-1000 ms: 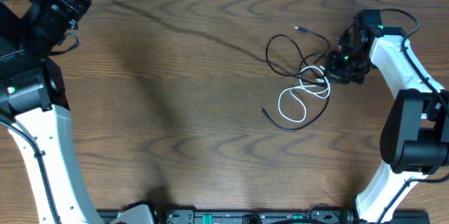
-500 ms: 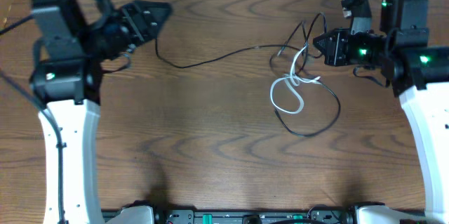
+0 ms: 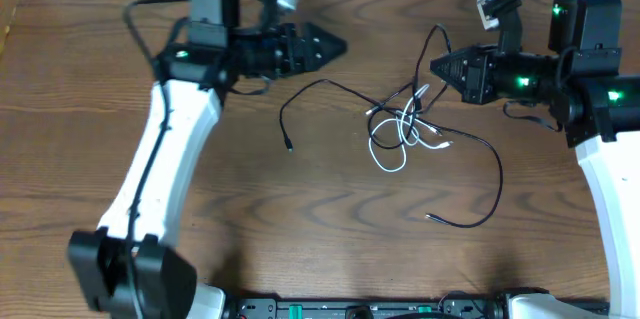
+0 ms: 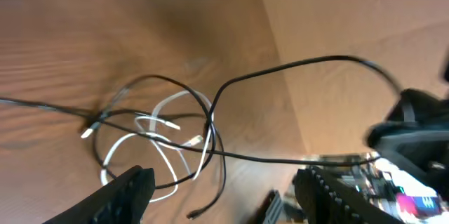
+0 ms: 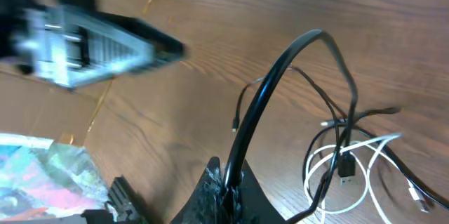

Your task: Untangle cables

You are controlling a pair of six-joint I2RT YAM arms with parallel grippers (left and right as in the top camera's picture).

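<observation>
Cables, thin black and white cords point(image 3: 405, 129), tangled on brown wooden table point(image 3: 250, 209) between arms; left gripper point(image 3: 335, 47) just spread, dropping black end; right gripper point(image 3: 433, 63) pinches black cord, probably lifted. Knot remains.

Left hand point(image 5: 165, 45) a smeared blur in the right wrist view, its outline indistinct.

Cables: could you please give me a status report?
Left gripper open, empty. Right gripper shut on black cable. White cable tangled in it. Nothing blocking.
</observation>
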